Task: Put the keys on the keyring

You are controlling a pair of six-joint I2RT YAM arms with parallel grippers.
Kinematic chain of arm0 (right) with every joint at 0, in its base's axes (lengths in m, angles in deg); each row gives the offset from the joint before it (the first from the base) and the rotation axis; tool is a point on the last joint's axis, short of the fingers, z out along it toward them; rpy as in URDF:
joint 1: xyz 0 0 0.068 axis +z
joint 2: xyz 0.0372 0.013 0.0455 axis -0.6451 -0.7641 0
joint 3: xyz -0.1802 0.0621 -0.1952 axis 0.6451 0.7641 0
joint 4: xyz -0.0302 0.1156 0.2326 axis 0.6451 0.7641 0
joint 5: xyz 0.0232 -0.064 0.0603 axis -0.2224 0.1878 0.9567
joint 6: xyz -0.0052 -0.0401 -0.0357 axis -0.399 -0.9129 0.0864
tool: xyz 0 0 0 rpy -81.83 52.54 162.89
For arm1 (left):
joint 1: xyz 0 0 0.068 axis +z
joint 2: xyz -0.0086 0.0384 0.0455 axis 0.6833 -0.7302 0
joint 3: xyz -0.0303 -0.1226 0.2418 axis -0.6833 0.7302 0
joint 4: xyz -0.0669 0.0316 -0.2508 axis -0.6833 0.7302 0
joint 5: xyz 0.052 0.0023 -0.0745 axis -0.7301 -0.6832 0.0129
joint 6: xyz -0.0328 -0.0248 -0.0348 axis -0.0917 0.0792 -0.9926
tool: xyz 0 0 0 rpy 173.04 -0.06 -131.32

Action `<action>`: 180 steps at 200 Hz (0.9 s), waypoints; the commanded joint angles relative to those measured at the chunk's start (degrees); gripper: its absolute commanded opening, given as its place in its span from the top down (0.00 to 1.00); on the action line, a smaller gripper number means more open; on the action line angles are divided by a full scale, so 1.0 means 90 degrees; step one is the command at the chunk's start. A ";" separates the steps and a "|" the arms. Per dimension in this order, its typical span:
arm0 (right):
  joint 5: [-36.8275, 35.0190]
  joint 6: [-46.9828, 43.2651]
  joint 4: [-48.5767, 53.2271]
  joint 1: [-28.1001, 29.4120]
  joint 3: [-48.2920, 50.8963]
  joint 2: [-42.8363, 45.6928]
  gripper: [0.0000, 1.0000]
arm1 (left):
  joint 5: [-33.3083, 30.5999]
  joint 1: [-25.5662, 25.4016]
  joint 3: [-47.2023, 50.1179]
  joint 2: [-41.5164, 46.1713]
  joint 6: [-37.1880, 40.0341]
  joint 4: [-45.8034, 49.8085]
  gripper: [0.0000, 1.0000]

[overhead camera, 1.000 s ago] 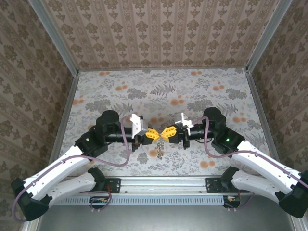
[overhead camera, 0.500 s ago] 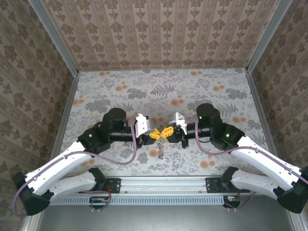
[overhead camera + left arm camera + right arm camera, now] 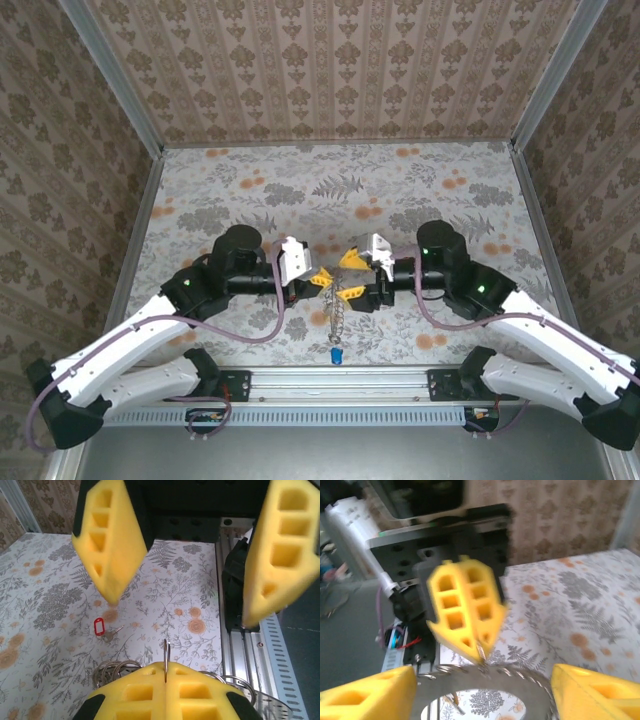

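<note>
While the left gripper [image 3: 322, 279] is clamped tight on the keyring [image 3: 165, 655], pinching its thin wire edge-on btwn the yellow pads, the right gripper [image 3: 349, 276] faces it w/ jaws spread wide, holding nothing. In the right wrist view the left gripper's closed tips sit up btwn the right one's two parted fingers [image 3: 370, 692]. A broad metal loop curves just below them, its edge too blurred to read.

From above, a chain [image 3: 337, 315] hangs from the pinched spot toward the near edge of the table [image 3: 220, 190]. The blue key [image 3: 336, 354] sits right at the chain's lower end (can't tell if it's joined to the chain or just lying under it).

The red key [image 3: 98, 627] lies flat on the flowered table, off to the left in the left wrist view. It is apart from the loose ring coils [image 3: 117, 669] next to the left pads, w/ its small metal blade sticking out to the right of the tag.
</note>
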 commanded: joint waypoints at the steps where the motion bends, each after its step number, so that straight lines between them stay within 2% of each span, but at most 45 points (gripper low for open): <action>1: -0.0973 0.0787 0.0035 -0.0343 0.0206 0.0342 0.21 | -0.0116 0.0072 0.0140 0.0254 0.0074 -0.0193 1.00; 37: -0.2863 0.1576 0.1921 -0.1336 -0.0133 0.0025 0.22 | -0.0465 0.0068 0.0669 0.0551 -0.0347 -0.0711 1.00; 61: -0.2874 0.1926 0.2939 -0.2111 -0.0210 -0.0734 0.27 | -0.0893 0.0103 0.0982 0.0664 -0.0651 -0.1029 1.00; 93: -0.3264 0.1975 0.3145 -0.2159 -0.0071 -0.1566 0.29 | -0.1364 0.0164 0.1150 0.0723 -0.0903 -0.1149 1.00; 121: -0.3418 0.1814 0.3131 -0.2159 -0.0174 -0.2608 0.31 | -0.1340 0.0296 0.1250 0.0663 -0.1021 -0.1199 1.00; 156: -0.3559 0.1589 0.3066 -0.2162 -0.0709 -0.3856 0.41 | -0.1177 0.0548 0.1487 0.0671 -0.1287 -0.1573 1.00; 180: -0.3721 0.1536 0.2996 -0.2137 -0.1131 -0.4613 0.45 | -0.1201 0.0632 0.1588 0.0692 -0.1352 -0.1649 1.00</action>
